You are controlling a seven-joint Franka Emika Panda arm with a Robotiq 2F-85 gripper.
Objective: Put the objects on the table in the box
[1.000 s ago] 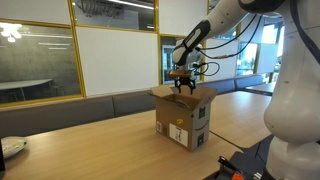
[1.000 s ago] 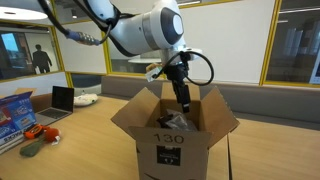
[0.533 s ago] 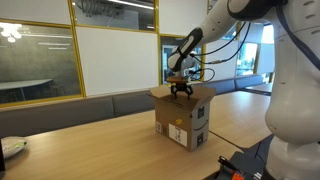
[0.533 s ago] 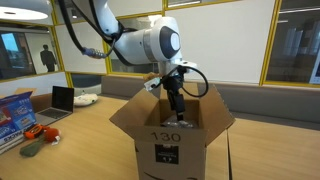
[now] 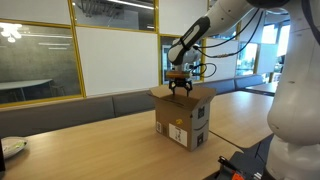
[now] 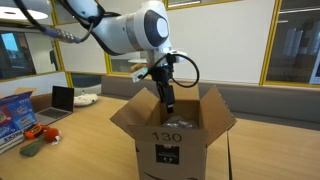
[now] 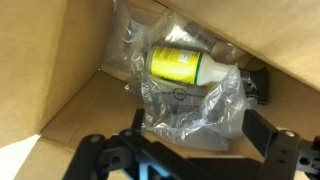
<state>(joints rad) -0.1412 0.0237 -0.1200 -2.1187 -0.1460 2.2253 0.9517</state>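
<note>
Wrist view: bagged yellow bottle (image 7: 181, 66) lies in box (image 7: 62, 62) beyond spread, empty fingers (image 7: 276, 140).

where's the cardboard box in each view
Exterior view: the cardboard box stands right of centre on the wooden table, flaps open.
Exterior view: it sits at bottom centre, flaps spread, "130" written on its front.
Wrist view: its inner walls frame the picture, seen from above.
Shared landmark: the hand at the box's open top.
</note>
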